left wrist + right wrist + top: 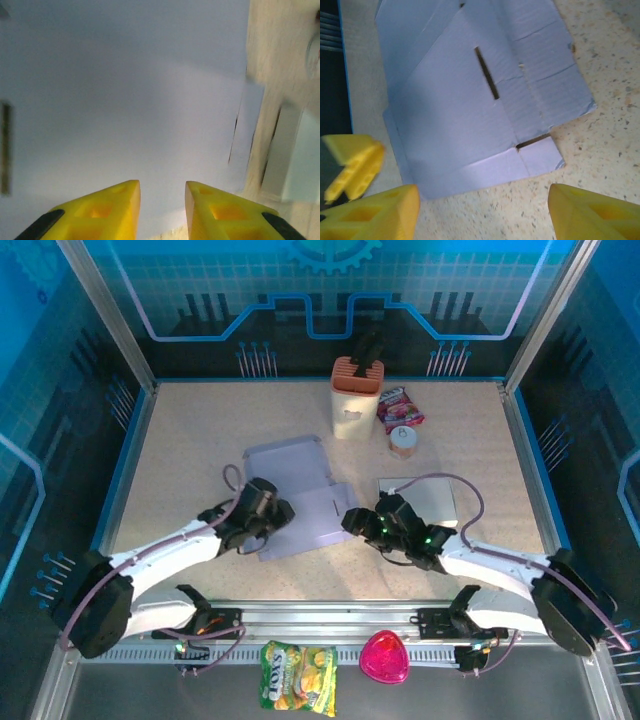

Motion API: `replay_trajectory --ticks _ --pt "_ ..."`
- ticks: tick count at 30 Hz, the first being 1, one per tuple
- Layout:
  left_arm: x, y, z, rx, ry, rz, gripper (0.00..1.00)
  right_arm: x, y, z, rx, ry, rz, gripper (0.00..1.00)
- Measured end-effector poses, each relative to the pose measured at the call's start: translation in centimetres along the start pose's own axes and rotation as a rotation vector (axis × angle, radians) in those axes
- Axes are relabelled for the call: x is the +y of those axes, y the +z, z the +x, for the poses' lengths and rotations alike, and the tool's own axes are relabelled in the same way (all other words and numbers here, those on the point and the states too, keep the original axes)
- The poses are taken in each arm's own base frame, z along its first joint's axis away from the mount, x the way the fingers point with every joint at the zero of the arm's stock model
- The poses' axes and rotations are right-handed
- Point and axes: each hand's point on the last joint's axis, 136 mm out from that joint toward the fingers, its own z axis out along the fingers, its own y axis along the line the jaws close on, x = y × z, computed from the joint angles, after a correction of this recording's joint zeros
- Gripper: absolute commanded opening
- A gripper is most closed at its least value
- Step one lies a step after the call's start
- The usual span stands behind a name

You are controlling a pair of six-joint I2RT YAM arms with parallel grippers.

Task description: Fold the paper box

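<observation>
Left gripper (162,186) narrowly parted, right gripper (483,195) wide, both empty at the lilac paper box (312,515); near-edge candy bag (298,677) reads FOX'S.

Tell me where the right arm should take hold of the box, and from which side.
Probably the small corner flap at the box edge nearest the right gripper. The box lies flat on the table, so only a thin edge offers a hold, and a slit frees that flap to lift. Come in low from the right arm's side, fingers above and below.
</observation>
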Motion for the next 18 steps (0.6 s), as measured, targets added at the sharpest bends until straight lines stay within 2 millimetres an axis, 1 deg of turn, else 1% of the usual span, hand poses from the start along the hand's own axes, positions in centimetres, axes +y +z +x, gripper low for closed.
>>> replay_trajectory --ticks 2,4,5,8,11,16,18 --pt "1.1 -0.3 -2.8 -0.038 -0.032 -0.017 0.31 -0.7 1.0 -0.2 -0.007 0.063 0.002 0.67" --pt "2.2 -0.4 -4.7 -0.054 -0.051 -0.041 0.31 -1.2 1.7 -0.1 -0.006 0.112 0.007 0.67" --pt "2.7 -0.2 -5.6 -0.053 -0.054 -0.053 0.30 -1.3 2.0 0.0 -0.007 0.134 0.004 0.67" --pt "3.6 0.8 -7.0 -0.027 -0.048 -0.089 0.30 -1.3 2.5 -0.1 -0.014 0.181 -0.007 0.67" --pt "4.6 2.3 -7.6 0.010 -0.031 -0.127 0.29 -1.4 2.8 -0.2 -0.022 0.218 -0.017 0.66" --pt "6.5 4.1 -6.7 0.074 -0.010 -0.182 0.29 -2.0 3.4 -0.7 -0.036 0.256 -0.015 0.65" --pt "6.8 4.5 -6.5 0.085 0.000 -0.189 0.29 -2.1 3.8 -1.2 -0.044 0.275 -0.020 0.64"
